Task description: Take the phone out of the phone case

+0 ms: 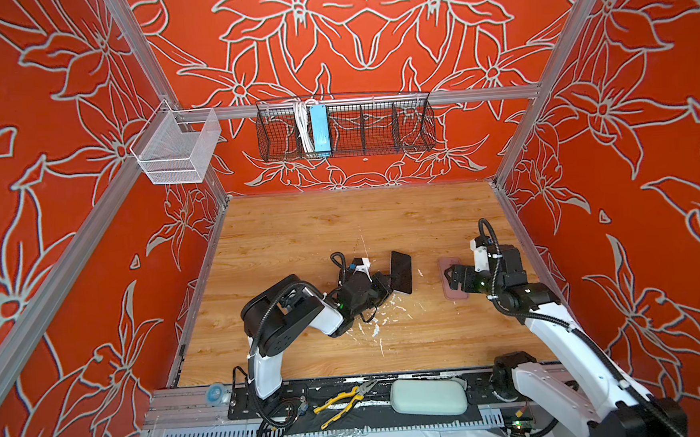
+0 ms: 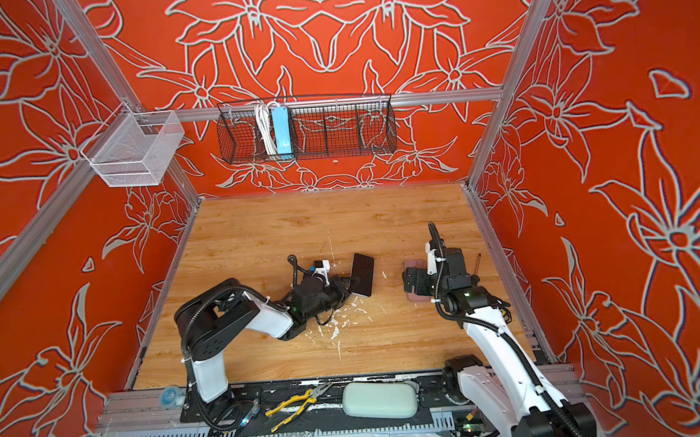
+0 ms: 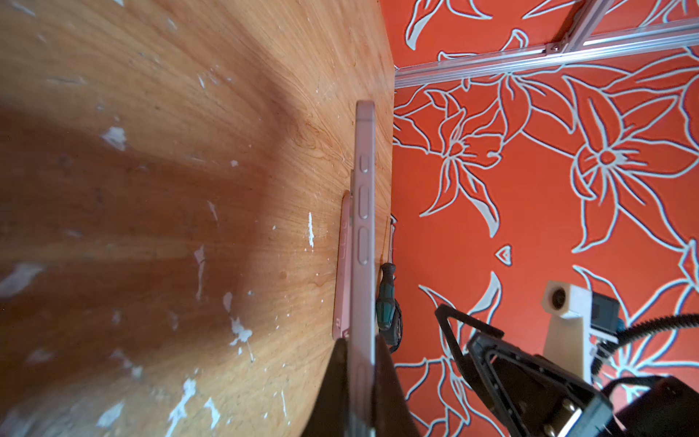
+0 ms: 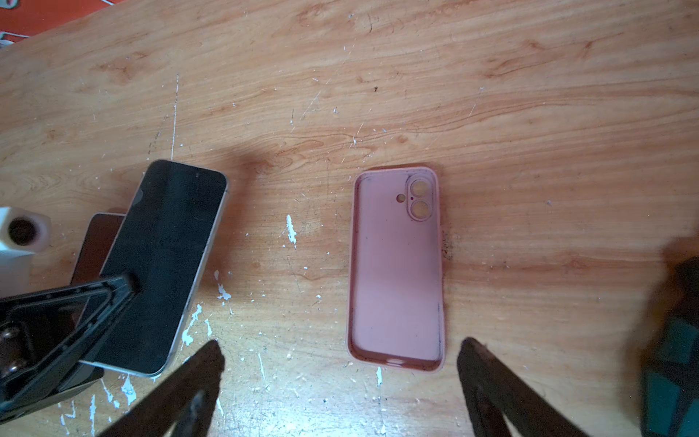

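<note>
Phone (image 4: 162, 265) was out, pinched tilted by left gripper (image 1: 388, 286) over surface (image 4: 529, 113) | phone case (image 4: 397, 265) lay empty below wide-spread right gripper (image 4: 340, 342) | judged best: lower flat before releasing.

I can't read any writing on my feeds. The phone (image 4: 162, 265) shows a dark, blank screen, the phone case (image 4: 395, 272) is plain pink inside, and the blue power strip (image 1: 320, 130) in the wire basket (image 1: 413, 128) has no legible marking.
</note>
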You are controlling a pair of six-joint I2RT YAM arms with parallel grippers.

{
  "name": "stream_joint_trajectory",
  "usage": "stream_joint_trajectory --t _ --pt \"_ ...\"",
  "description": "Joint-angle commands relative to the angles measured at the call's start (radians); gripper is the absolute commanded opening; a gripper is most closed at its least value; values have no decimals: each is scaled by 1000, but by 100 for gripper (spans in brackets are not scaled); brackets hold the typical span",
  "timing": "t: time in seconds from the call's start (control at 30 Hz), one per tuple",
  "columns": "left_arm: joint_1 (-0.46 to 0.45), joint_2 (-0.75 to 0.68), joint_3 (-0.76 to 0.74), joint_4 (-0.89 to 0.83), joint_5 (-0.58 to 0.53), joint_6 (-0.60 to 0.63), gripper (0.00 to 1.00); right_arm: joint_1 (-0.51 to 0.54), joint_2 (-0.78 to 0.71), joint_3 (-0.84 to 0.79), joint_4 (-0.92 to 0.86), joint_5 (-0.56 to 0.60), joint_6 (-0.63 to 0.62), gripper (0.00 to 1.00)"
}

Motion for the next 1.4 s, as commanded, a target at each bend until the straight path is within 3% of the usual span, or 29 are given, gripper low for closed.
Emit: stream_joint_trajectory --t 0.0,0.63,1.37 --pt "-23 9 75 78 -7 7 0 10 -12 -14 6 15 3 98" --pt "-87 166 221 51 -63 -26 2 9 -38 -33 18 9 12 98" --pt "-113 232 217 21 -121 -74 17 8 -66 -44 15 1 26 98"
